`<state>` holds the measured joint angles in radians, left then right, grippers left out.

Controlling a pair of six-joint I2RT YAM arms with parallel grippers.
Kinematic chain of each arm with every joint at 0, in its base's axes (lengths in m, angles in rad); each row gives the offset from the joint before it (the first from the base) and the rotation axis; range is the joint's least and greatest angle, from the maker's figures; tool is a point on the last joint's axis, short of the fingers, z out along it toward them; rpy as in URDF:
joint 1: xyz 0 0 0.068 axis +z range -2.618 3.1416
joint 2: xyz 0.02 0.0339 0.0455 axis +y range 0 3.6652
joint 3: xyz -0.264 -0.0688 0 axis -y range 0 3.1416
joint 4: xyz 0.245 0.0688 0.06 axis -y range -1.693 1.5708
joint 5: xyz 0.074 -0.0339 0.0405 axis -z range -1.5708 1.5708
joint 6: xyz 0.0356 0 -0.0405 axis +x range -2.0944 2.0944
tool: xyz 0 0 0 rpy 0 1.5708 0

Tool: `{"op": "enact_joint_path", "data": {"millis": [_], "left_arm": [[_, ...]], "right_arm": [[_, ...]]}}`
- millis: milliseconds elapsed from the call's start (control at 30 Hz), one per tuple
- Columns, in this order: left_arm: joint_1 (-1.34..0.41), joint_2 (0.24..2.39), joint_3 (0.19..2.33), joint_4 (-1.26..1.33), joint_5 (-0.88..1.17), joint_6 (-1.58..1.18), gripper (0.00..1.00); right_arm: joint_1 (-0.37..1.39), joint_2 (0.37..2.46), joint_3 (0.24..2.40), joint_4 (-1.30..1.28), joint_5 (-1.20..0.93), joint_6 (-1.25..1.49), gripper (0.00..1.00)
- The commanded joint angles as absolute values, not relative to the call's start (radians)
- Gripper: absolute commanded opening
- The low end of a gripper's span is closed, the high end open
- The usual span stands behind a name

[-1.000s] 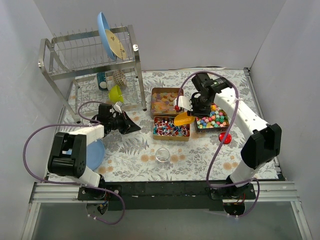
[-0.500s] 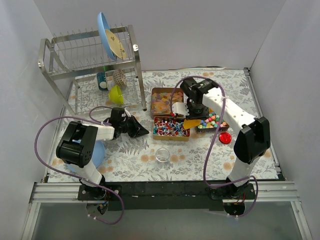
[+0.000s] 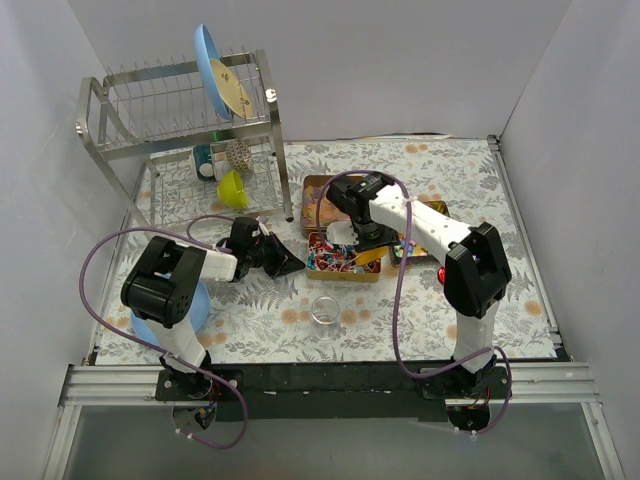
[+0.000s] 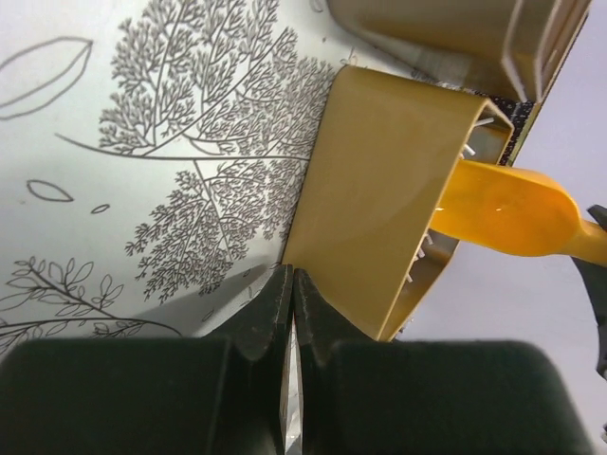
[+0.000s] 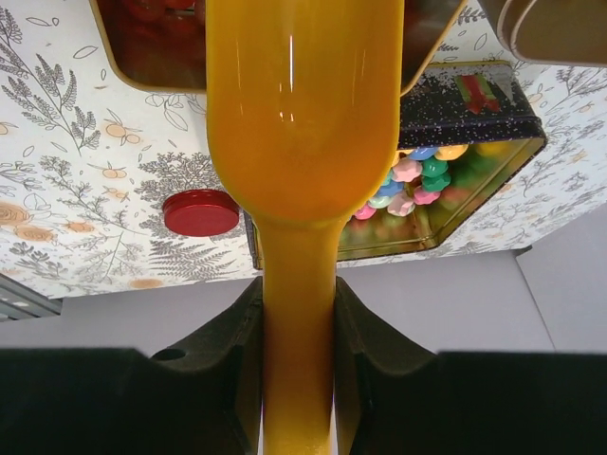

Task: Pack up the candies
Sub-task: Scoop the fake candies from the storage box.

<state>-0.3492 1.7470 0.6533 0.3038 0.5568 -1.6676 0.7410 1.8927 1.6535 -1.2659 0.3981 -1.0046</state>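
Orange plastic scoop (image 5: 303,114) poised over red-blue-white wrapped candies (image 3: 330,262)!
Right gripper (image 5: 299,322) pinches its handle; left gripper (image 4: 290,286), pressed together, apparently steadies their gold metal tin (image 4: 379,199).

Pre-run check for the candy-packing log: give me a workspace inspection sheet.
Surface: floral tablecloth, lying flat.
Job's things: multicoloured candies, wrapped candies and pale candies, each kind in its own tin.
Clutter: glass jar, red lid, blue plate under the left arm, dish rack.
Grippers: left gripper shut, tips at the corner of the front tin; right gripper shut on the orange scoop.
Cables: purple cables loop off both arms.
Surroundings: white walls, nothing else seen.
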Motion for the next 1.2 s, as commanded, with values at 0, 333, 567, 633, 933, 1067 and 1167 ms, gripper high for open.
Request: {"op": "enact_joint_path", "data": {"millis": [0, 333, 567, 633, 933, 1067, 1167], "left_arm": [[-0.356, 1.747, 0.646, 0.371, 0.569, -1.677, 0.00], [-0.360, 1.755, 0.640, 0.428, 0.597, -1.663, 0.00], [-0.365, 1.790, 0.652, 0.428, 0.612, -1.663, 0.00], [-0.368, 1.801, 0.655, 0.431, 0.612, -1.663, 0.00], [-0.368, 1.802, 0.676, 0.411, 0.606, -1.645, 0.00], [-0.362, 1.784, 0.699, 0.377, 0.614, -1.602, 0.00], [-0.357, 1.764, 0.696, 0.356, 0.623, -1.579, 0.00]], "right_arm": [[0.736, 1.939, 1.701, -1.304, 0.376, -0.977, 0.01], [0.733, 1.973, 1.703, -1.278, 0.267, -0.933, 0.01], [0.753, 2.026, 1.741, -1.252, 0.235, -0.939, 0.01], [0.759, 2.034, 1.740, -1.243, 0.224, -0.940, 0.01], [0.767, 2.072, 1.724, -1.154, 0.150, -0.933, 0.01], [0.767, 2.065, 1.689, -1.083, 0.111, -0.937, 0.01], [0.765, 2.060, 1.654, -1.051, 0.089, -0.928, 0.01]]}}
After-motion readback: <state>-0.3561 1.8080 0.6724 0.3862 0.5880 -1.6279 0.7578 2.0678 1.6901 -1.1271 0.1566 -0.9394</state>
